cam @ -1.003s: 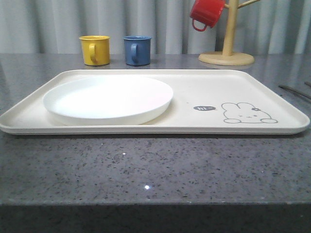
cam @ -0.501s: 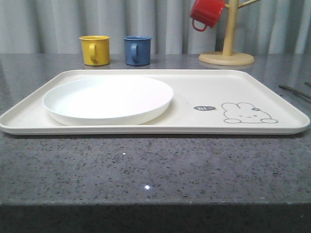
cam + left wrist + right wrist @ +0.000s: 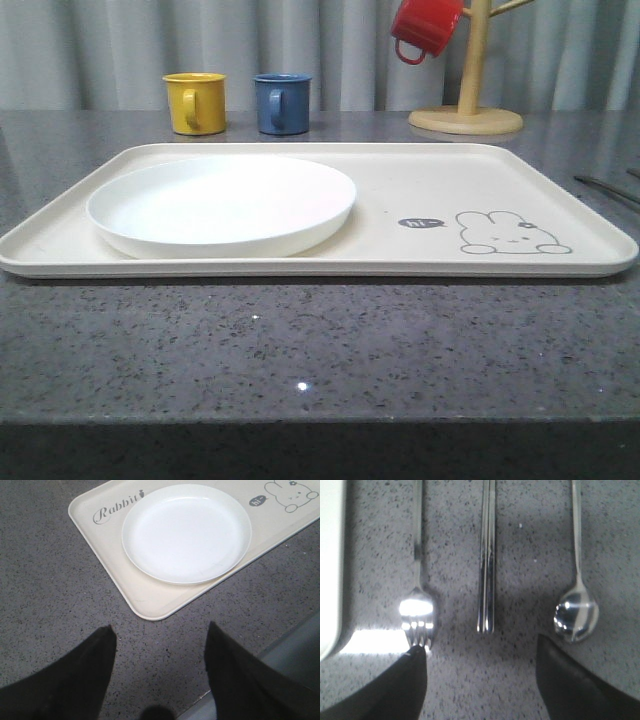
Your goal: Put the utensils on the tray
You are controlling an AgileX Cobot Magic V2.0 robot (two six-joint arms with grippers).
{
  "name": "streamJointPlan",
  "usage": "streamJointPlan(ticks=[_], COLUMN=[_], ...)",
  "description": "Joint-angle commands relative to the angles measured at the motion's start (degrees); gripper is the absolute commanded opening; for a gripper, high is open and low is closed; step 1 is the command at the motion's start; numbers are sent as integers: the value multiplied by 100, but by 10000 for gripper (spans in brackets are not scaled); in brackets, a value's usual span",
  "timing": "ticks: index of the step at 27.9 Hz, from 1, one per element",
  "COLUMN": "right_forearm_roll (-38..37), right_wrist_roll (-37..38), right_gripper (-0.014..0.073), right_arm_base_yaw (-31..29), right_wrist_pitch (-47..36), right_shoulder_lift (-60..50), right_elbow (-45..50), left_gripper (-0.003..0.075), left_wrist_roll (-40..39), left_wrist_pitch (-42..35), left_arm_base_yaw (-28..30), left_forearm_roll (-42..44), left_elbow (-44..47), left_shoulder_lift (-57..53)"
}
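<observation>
Front view: lying flat on grey counter (image 3: 320, 350), cream tray (image 3: 560, 205) carrying white plate (image 3: 220, 205) on its left half, rabbit side bare; yellow mug (image 3: 195, 102), blue mug (image 3: 282, 103), red mug (image 3: 425, 28) hanging on wooden rack (image 3: 468, 90) behind. Left wrist view: hovering over bare counter just off tray corner, left gripper (image 3: 160, 645) spread wide, holding nothing. Right wrist view: hovering with right gripper (image 3: 480, 655) spread, empty, above fork (image 3: 418, 605), chopsticks (image 3: 486, 555), spoon (image 3: 576, 610) lying parallel on counter beside tray edge (image 3: 330, 555). Likely picking first utensil; centring over one handle, descending straight, pinching across the thin shaft, avoiding neighbours.
</observation>
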Motion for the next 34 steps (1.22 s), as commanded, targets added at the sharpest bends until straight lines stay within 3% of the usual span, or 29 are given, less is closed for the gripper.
streamJointPlan(ticks=[1, 8, 14, 26, 34], right_forearm_roll=[302, 964, 956, 924, 924], right_wrist_roll=[-286, -622, -663, -663, -663], right_gripper=[497, 493, 432, 429, 275], right_arm_base_yaw=[-39, -33, 222, 298, 298], right_wrist_pitch=[-90, -189, -415, -817, -839], right_shoulder_lift=[331, 1015, 1425, 1882, 1958], right_elbow=[-413, -717, -749, -753, -753], left_gripper=[388, 388, 388, 388, 388], left_wrist_roll=[-68, -68, -68, -68, -68], left_wrist_pitch=[-351, -351, -351, -351, -351], left_arm_base_yaw=[-47, -47, -47, -47, -47], left_forearm_roll=[25, 25, 25, 25, 25], left_elbow=[-137, -137, -137, -137, -137], left_shoulder_lift=[8, 8, 8, 8, 8])
